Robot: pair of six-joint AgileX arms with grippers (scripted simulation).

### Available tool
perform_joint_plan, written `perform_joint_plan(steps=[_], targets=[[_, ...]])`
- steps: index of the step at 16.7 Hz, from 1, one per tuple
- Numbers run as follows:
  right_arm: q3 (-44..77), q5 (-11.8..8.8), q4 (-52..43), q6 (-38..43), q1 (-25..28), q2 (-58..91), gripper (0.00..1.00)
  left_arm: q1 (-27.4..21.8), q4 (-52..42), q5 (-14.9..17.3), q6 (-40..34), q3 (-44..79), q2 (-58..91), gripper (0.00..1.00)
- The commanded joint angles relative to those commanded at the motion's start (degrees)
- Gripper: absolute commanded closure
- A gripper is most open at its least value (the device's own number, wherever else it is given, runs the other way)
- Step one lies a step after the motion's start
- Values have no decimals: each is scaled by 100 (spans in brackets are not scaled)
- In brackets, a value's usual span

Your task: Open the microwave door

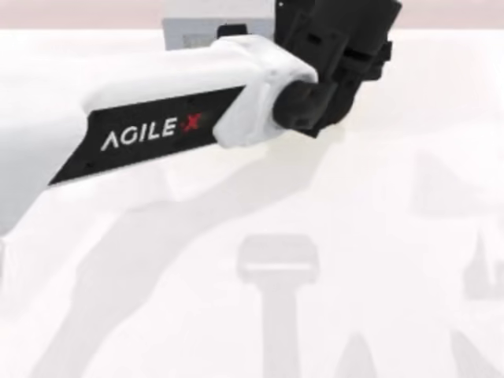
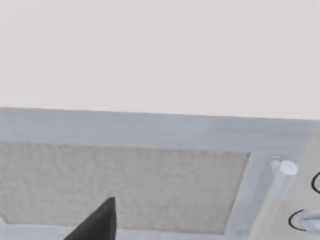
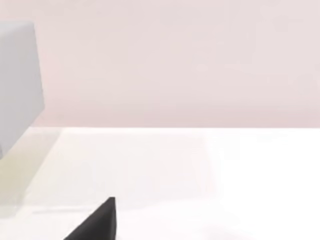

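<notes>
The light-grey microwave [image 1: 206,24] stands at the table's far edge, mostly hidden behind my left arm. The left wrist view faces it from close by: the microwave door [image 2: 150,127] with its speckled mesh window [image 2: 125,185], a slim handle [image 2: 280,172] at the door's edge, and beyond the handle two round knobs [image 2: 307,220]. My left gripper [image 1: 342,59] hangs in front of the microwave, at its right part. Whether the door is ajar I cannot tell. A dark tip of my right gripper [image 3: 100,222] shows over bare table, with the microwave's side wall [image 3: 17,85] farther off.
The white table [image 1: 354,236] carries only the arms' shadows. My left arm's white forearm [image 1: 157,102] crosses the upper left of the top view. The pale back wall [image 3: 175,60] rises behind the table's far edge.
</notes>
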Motion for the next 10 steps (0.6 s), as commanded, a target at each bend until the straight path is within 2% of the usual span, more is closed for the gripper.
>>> perform_joint_plan(steps=[6, 10], targets=[[0, 0, 0, 0, 0, 0, 0, -75, -39, -69, -27, 118, 177, 0], [0, 0, 0, 0, 0, 0, 0, 41, 35, 31, 65, 325, 401, 0]])
